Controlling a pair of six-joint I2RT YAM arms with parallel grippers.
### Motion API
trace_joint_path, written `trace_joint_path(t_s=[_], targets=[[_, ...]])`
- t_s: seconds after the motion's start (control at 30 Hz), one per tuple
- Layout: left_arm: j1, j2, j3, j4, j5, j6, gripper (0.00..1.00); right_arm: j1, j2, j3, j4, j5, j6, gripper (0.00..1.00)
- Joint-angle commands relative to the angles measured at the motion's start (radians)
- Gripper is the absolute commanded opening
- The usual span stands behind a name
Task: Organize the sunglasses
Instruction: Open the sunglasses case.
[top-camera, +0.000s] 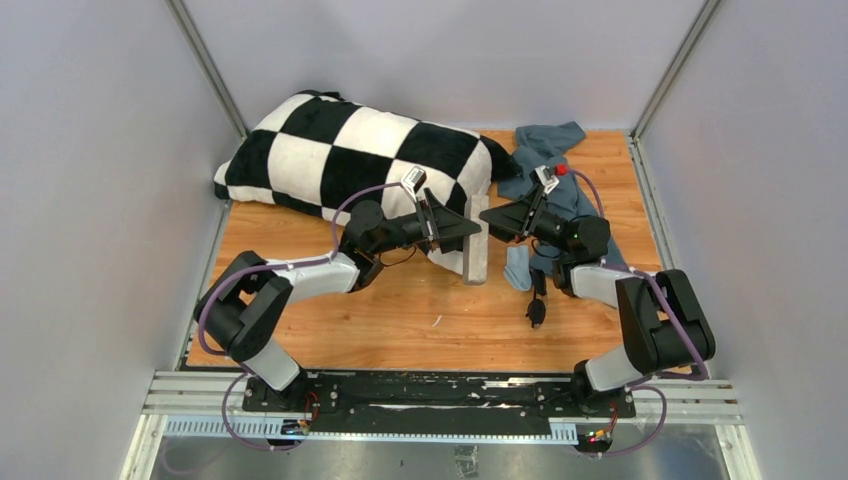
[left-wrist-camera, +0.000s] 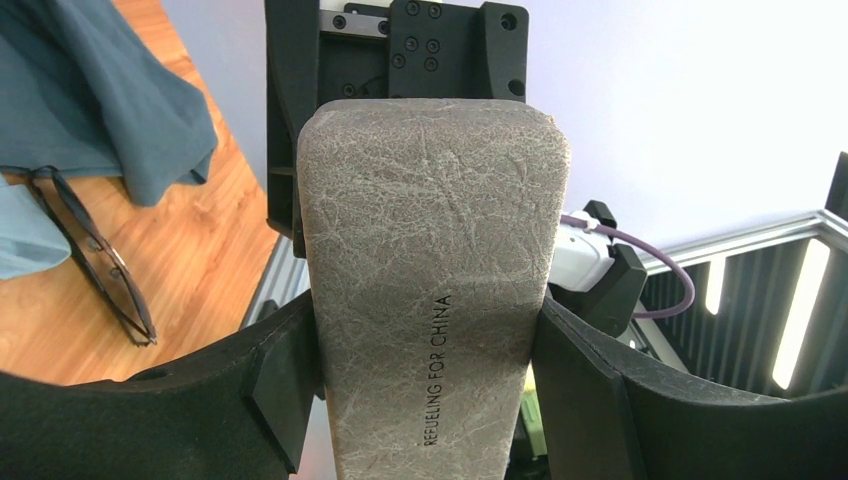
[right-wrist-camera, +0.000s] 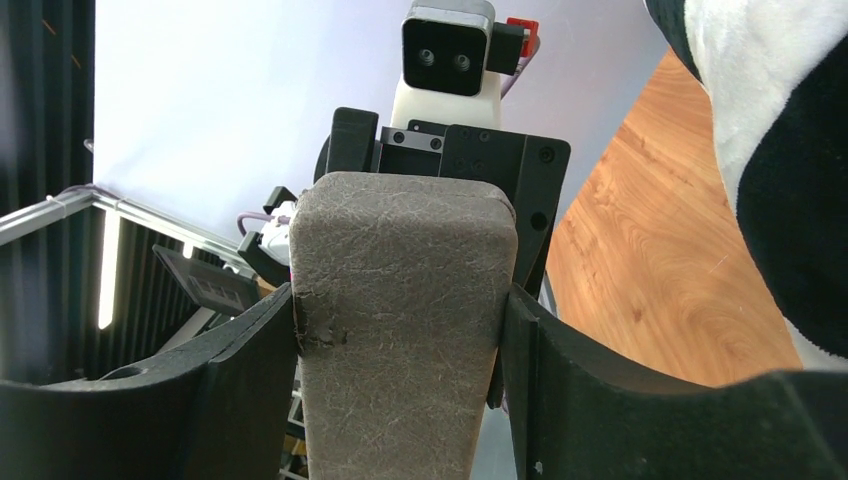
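Observation:
A grey oblong case (top-camera: 476, 262) is held up above the wooden table, between the two arms. My left gripper (top-camera: 471, 236) is shut on it, and the left wrist view shows both jaws pressed to the case's (left-wrist-camera: 430, 200) sides. From the right, my right gripper (top-camera: 488, 216) has its jaws against both sides of the case (right-wrist-camera: 400, 300) too. The black sunglasses (top-camera: 537, 300) lie on the table below the right gripper, with neither gripper on them. In the left wrist view these sunglasses (left-wrist-camera: 100, 255) rest beside the cloths.
A black-and-white checkered pillow (top-camera: 340, 150) fills the back left, close behind the grippers. A dark teal cloth (top-camera: 550, 150) is bunched at the back right. A small light-blue cloth (top-camera: 517, 268) lies next to the sunglasses. Grey walls enclose the table on three sides.

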Motion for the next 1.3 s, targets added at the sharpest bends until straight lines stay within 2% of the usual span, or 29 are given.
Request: trace_joint_path(t_s=[0.0,0.1,0.23,0.3,0.37,0.57,0.87,1.07,1.27], targets=[[0.001,-0.019,0.002,-0.07,-0.032,0.058,0.21,0.022,0.024,0.007,0.053,-0.013,-0.008,0.55],[0.001,-0.009,-0.003,-0.035,-0.033,0.034,0.01,0.022,0.058,-0.009,0.068,-0.023,0.002,0.42],[0.004,0.014,-0.032,0.121,-0.035,-0.046,0.0,0.016,0.086,-0.021,0.068,-0.056,-0.013,0.22],[0.009,0.026,-0.051,0.212,-0.041,-0.099,0.0,0.004,0.099,-0.021,0.068,-0.074,-0.015,0.06],[0.013,0.033,-0.066,0.296,-0.048,-0.145,0.0,-0.01,0.112,-0.018,0.068,-0.091,-0.011,0.0],[0.02,0.0,-0.093,0.379,-0.072,-0.179,0.0,-0.034,0.135,0.026,0.068,-0.098,0.04,0.0],[0.062,-0.051,-0.093,0.452,-0.105,-0.213,0.0,-0.039,0.189,0.167,0.068,-0.033,0.239,0.0],[0.084,-0.021,-0.002,0.489,-0.124,-0.245,0.0,-0.04,0.218,0.287,0.068,0.034,0.363,0.0],[0.1,0.029,0.105,0.475,-0.135,-0.255,0.0,-0.04,0.315,0.4,0.068,0.1,0.452,0.0]])
